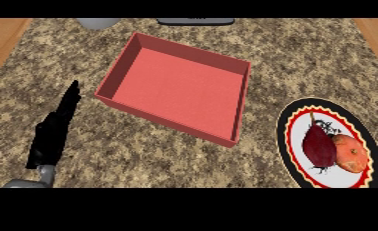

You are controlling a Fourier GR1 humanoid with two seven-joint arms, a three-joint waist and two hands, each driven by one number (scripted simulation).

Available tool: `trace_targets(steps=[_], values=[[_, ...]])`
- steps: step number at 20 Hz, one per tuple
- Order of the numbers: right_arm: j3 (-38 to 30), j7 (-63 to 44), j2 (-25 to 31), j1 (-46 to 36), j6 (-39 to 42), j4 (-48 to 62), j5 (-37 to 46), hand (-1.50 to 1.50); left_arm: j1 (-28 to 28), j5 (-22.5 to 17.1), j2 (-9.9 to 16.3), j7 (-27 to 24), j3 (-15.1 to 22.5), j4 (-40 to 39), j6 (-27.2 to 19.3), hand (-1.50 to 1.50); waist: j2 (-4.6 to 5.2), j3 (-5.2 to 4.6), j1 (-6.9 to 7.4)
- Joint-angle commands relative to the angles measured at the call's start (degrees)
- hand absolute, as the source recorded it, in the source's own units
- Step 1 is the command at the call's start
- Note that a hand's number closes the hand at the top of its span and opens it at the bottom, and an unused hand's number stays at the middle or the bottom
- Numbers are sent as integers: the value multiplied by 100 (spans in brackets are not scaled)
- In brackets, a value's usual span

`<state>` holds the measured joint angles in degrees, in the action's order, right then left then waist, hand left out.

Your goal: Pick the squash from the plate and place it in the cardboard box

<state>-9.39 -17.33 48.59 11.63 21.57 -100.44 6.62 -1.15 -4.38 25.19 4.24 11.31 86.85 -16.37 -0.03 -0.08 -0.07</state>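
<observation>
Resting at the lower left with straight, open fingers, black left hand (52, 132); orange round squash (350, 153) on the black-rimmed plate (291, 125), touching a dark red beet (319, 147); better to grab from the right, clear of that, before the red box (177, 87).

Black robot hand (53, 130) with slim fingers on a grey forearm (37, 179)

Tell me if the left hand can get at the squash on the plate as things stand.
Probably not easily. The left hand rests open at the far left, while the squash lies on the plate at the far right, with the box between them.
</observation>
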Motion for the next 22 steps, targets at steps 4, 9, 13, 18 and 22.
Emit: trace_targets(steps=[4, 9, 13, 18, 22], values=[[186, -886, -494, -261, 295, -140, 481, -150, -15, 97, -49, 177, -337, 110, 230, 0, 2, 8, 18], [291, -882, -863, -542, 302, 228, 1120, -150, 141, 376, -323, -252, -382, -200, 294, 0, 7, 8, 24], [126, -429, -1030, -205, 351, 444, 1477, -150, 123, 564, -538, 39, -348, 35, 261, 0, 3, 10, 6], [93, -827, -1410, -103, 670, -239, 1649, -150, -196, 642, -486, 118, -751, -193, 615, 0, 0, 7, -23], [-39, -721, -1765, -116, 694, -233, 1988, -150, 184, 686, -543, 259, -891, 327, 884, 0, -2, 8, -3]])
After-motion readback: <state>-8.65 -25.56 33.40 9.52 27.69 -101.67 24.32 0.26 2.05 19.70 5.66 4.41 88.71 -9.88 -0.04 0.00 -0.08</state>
